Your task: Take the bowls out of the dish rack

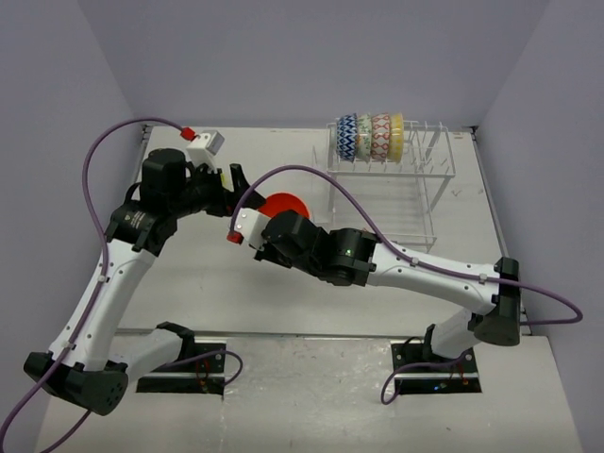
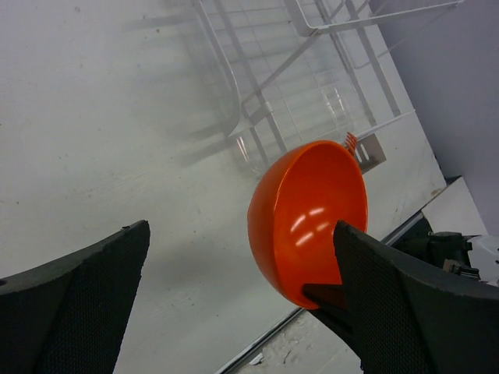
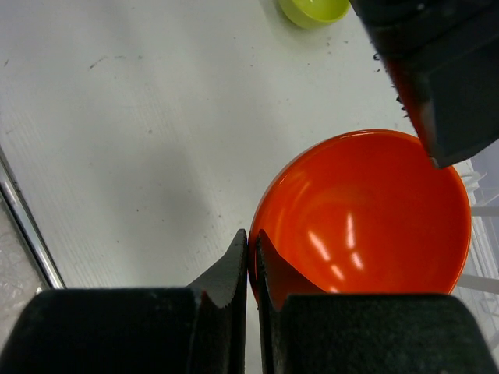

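Observation:
My right gripper (image 3: pixel 251 238) is shut on the near rim of the plain orange bowl (image 3: pixel 366 210), holding it tilted above the table left of the dish rack (image 1: pixel 387 184). In the top view the bowl (image 1: pixel 283 205) sits just beyond the right gripper (image 1: pixel 276 223), to the right of the left gripper (image 1: pixel 247 192). My left gripper (image 2: pixel 242 226) is open, one finger (image 2: pixel 405 296) by the bowl's (image 2: pixel 308 210) mouth; I cannot tell if it touches. The blue zigzag (image 1: pixel 347 138), green-white (image 1: pixel 363 138), red-pink (image 1: pixel 380 137) and pale yellow (image 1: pixel 397 135) bowls stand in the rack's top row. The lime-green bowl (image 3: pixel 314 9) lies on the table.
The rack's white wire frame (image 2: pixel 257 117) shows just beyond the orange bowl in the left wrist view, with an orange utensil tip (image 2: pixel 352 141) behind it. Purple cables loop above both arms. The table's metal front strip (image 3: pixel 27 226) runs below the right gripper.

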